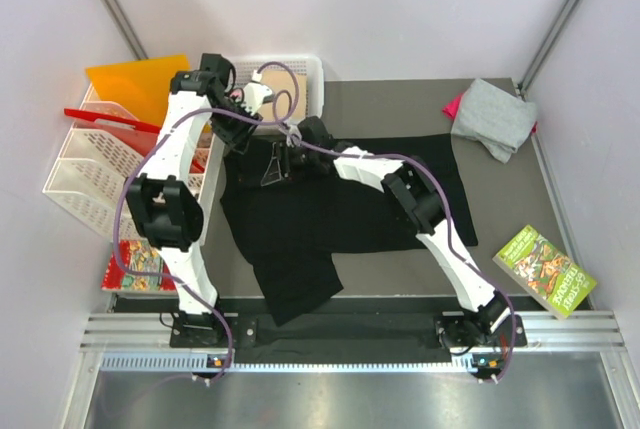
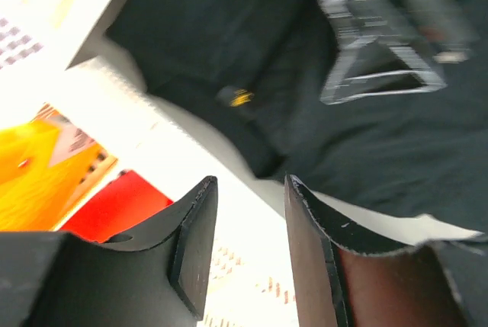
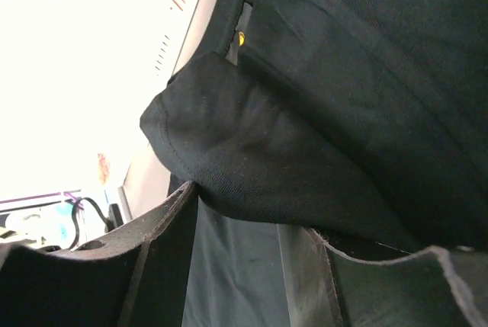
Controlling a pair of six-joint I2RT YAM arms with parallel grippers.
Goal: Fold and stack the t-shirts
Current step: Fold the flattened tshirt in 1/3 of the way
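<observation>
The big black t-shirt (image 1: 300,219) lies spread on the table (image 1: 400,264). Its tiny yellow label (image 2: 240,97) is too small to read. The left pincer (image 2: 248,190) is half open and empty; the right pincer (image 3: 248,213) touches a shirt fold, grip unclear.

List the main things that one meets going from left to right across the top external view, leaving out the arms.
white rack → black t-shirt → grey t-shirt → green booklet
</observation>
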